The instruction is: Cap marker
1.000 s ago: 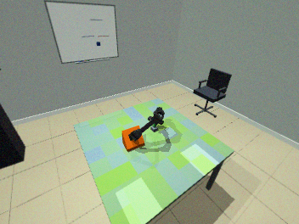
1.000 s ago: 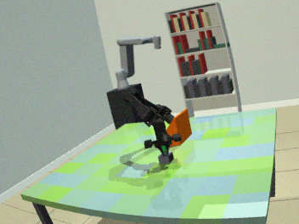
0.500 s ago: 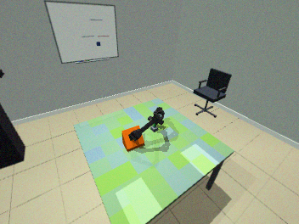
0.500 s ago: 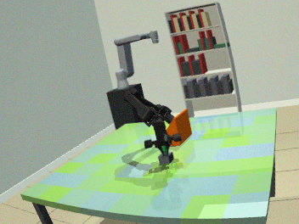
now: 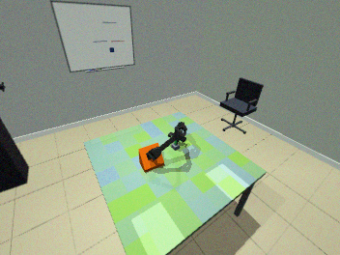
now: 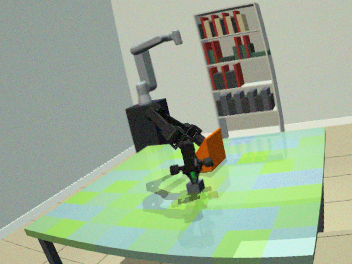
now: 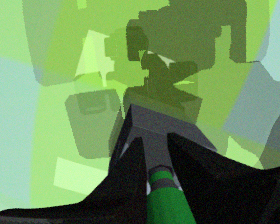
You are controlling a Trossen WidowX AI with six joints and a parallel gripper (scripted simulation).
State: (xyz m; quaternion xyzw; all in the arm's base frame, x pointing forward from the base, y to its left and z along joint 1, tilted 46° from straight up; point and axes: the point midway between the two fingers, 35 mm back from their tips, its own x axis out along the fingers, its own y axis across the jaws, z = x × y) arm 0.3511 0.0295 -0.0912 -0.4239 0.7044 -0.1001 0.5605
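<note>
From the top view, the arm [image 5: 166, 144] reaches out from an orange base block [image 5: 151, 157] across the table [image 5: 145, 224], whose top is patched in green and pale blue squares. The gripper [image 5: 180, 139] points down near the middle of the table; the marker and holder beneath it are too small to make out here. A whiteboard [image 5: 93, 35] hangs on the wall with a few short coloured strokes and a small blue square — none of it readable as writing. A black office chair [image 5: 242, 102] stands well apart, near the corner.

The exterior view shows the gripper [image 6: 193, 176] directly above the dark holder block [image 6: 195, 186], with a sliver of green visible between them. Behind the table stand a bookshelf [image 6: 239, 67] of red, green and grey books, with no titles legible, and a second grey arm [image 6: 147, 64] on a dark cabinet.

In the wrist view, the dark fingers are clamped on the green cap [image 7: 168, 212], its banded tip pointing down at the holder block [image 7: 164, 128] just below — whether the cap is already seated on the marker cannot be told.
</note>
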